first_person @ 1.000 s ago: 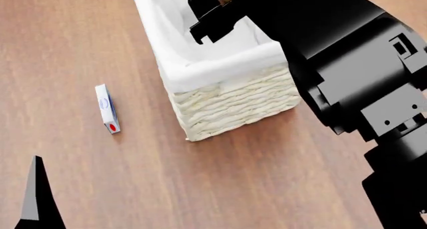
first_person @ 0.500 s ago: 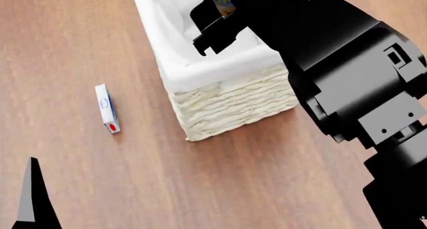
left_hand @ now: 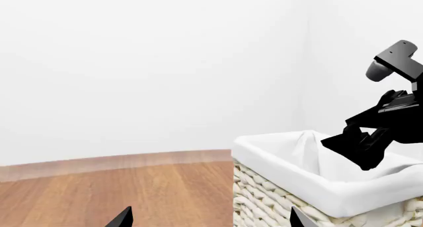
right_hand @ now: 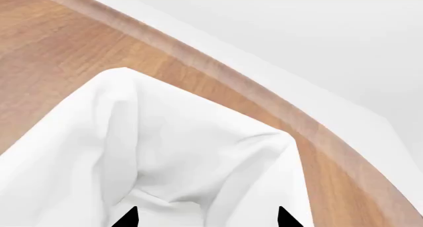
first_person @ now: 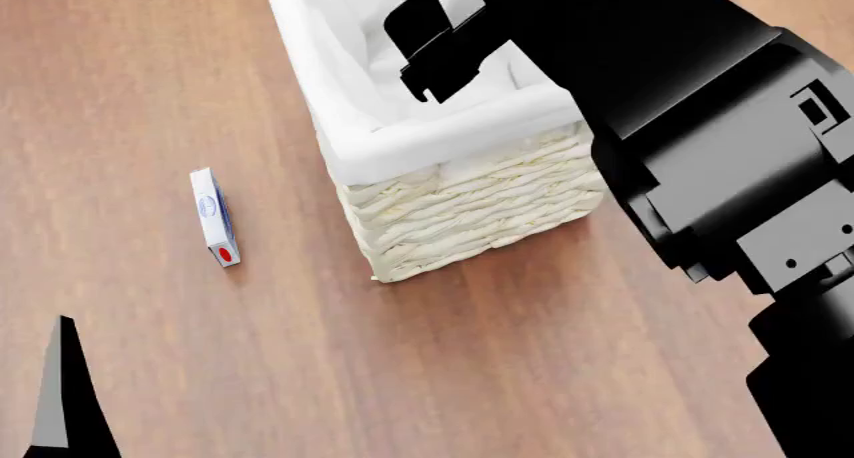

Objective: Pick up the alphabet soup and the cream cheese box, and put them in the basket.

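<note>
**Soup released over the basket; cream cheese box awaits pickup**

The alphabet soup cannot be seen in any view; it is judged to lie inside the basket [first_person: 454,203], hidden by the liner and the right arm. The cream cheese box [first_person: 214,218] lies flat on the wooden counter [first_person: 134,78], well apart from the basket on its left side in the head view, untouched.

The right tool [right_hand: 205,218] is held above the basket's cloth-lined interior. In the right wrist view its two fingertips are spread, with only white liner between them, so it is read as open and empty. The left tool [left_hand: 208,218] is held up at the near left, well away from the basket; its tips also stand apart with nothing between them.

For the step in hand, the right arm should be lifted straight up before any sideways travel, so the liner is not snagged or the basket dragged. The box is thin, so it is best gripped across its narrow width, with the fingers brought down squarely on either side.
</note>
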### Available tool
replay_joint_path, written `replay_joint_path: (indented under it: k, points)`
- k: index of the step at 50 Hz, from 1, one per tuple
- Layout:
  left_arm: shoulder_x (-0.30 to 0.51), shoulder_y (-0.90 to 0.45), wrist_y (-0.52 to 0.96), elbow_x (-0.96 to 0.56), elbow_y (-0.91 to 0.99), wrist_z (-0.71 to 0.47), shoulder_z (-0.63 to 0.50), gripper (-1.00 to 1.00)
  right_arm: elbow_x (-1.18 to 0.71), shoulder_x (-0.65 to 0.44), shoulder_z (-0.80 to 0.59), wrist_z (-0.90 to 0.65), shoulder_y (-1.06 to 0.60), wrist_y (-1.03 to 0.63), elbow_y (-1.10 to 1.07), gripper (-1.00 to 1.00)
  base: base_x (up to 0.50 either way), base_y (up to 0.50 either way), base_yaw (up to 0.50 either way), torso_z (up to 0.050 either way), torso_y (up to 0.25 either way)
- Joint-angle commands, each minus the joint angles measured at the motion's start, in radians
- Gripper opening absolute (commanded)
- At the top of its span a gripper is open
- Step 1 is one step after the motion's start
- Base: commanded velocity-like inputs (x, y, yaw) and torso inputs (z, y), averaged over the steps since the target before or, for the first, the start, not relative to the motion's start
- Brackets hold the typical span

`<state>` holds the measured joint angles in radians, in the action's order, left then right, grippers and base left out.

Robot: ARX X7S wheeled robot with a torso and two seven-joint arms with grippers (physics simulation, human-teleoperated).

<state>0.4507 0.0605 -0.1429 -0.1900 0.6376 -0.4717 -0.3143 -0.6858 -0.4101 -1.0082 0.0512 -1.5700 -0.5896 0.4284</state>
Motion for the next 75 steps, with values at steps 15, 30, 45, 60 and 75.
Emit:
replay_joint_path:
  k: [15,30,45,60,75]
  points:
    - [-0.004,-0.029,0.026,-0.003,0.002,0.004,-0.023,1.0,-0.054,-0.213,0.142,-0.259,-0.012,-0.048,-0.493,1.0,0.0,0.0,0.0,0.0,0.0]
    - [-0.016,-0.056,0.046,-0.004,-0.007,0.016,-0.055,1.0,0.127,-0.508,0.135,-0.752,0.478,0.132,-1.153,1.0,0.0,0.0,0.0,0.0,0.0]
    - [-0.018,-0.061,0.05,0.018,0.003,0.01,-0.067,1.0,0.244,-0.655,0.136,-1.034,0.79,0.344,-1.314,1.0,0.0,0.0,0.0,0.0,0.0]
    - [-0.037,-0.146,0.067,-0.025,-0.093,0.039,-0.07,1.0,0.303,-0.655,0.1,-1.079,0.857,0.351,-1.318,1.0,0.0,0.0,0.0,0.0,0.0]
    - [-0.13,-0.376,0.061,-0.073,-0.412,0.126,-0.096,1.0,0.329,-0.65,0.075,-1.092,0.892,0.352,-1.333,1.0,0.0,0.0,0.0,0.0,0.0]
